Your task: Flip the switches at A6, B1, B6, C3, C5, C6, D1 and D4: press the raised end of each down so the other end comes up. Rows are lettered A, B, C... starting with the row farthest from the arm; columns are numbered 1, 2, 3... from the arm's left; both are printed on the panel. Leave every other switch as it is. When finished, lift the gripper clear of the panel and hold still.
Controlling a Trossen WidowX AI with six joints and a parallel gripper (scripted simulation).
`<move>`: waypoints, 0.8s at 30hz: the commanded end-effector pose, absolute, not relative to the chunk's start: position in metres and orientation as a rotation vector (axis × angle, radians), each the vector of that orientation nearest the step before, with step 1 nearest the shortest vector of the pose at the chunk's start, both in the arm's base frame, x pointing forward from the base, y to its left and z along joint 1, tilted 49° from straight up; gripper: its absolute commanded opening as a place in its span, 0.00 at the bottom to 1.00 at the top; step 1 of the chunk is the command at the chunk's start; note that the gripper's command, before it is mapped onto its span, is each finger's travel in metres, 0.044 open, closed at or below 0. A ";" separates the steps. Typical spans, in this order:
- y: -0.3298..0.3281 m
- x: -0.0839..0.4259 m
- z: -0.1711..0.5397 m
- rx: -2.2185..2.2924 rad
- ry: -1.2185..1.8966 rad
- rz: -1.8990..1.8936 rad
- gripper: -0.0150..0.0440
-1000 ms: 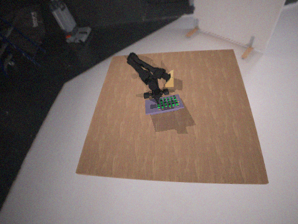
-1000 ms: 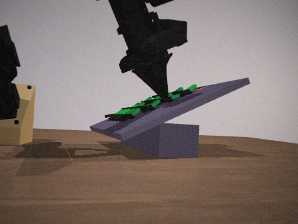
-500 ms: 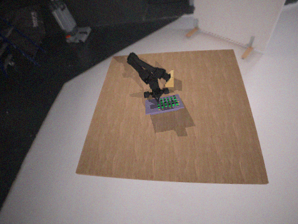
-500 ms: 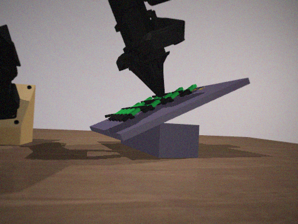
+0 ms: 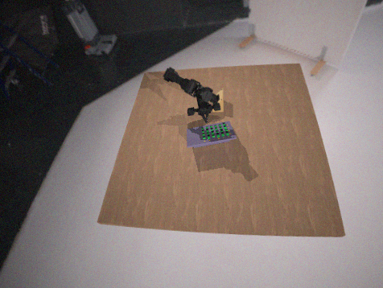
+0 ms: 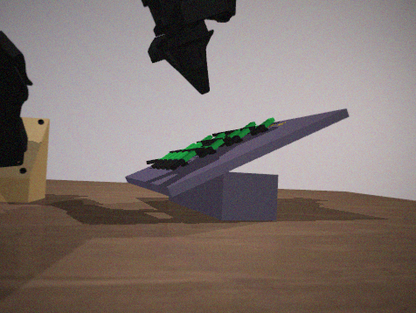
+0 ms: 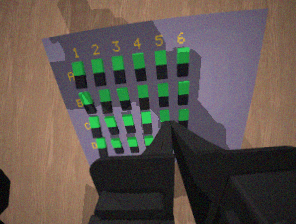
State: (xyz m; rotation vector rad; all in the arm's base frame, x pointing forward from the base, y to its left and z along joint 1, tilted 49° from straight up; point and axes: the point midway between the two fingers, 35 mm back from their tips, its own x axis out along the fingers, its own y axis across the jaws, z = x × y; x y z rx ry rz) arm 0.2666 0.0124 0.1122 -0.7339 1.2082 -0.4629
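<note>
Black gripper [image 5: 206, 121] [image 6: 205, 93] [image 7: 168, 125] shut | above purple panel [image 5: 195, 138] [image 6: 262, 150] [image 7: 220, 65] | D5–D6 apparently hidden

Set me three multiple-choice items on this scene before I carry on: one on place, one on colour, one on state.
1. Where is the gripper?
A. Touching the table
B. Above the switch panel, clear of it
C. Against the tan block

2. What colours are the switches?
A. Red and white
B. Blue and yellow
C. Green and black

3. How do the gripper's fingers stand?
A. Shut, with nothing between them
B. Wide open
C. Shut on a switch

1 B: the exterior view shows a gap below the fingertips.
2 C: each visible switch has a green half and a black half.
3 A: the tips meet, holding nothing.
</note>
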 end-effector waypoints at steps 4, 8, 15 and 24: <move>0.042 0.242 0.070 -0.764 1.231 -0.455 0.25; 0.037 0.245 0.064 -0.763 1.236 -0.457 0.25; 0.018 0.254 0.047 -0.760 1.253 -0.467 0.25; 0.011 0.256 0.040 -0.761 1.253 -0.468 0.25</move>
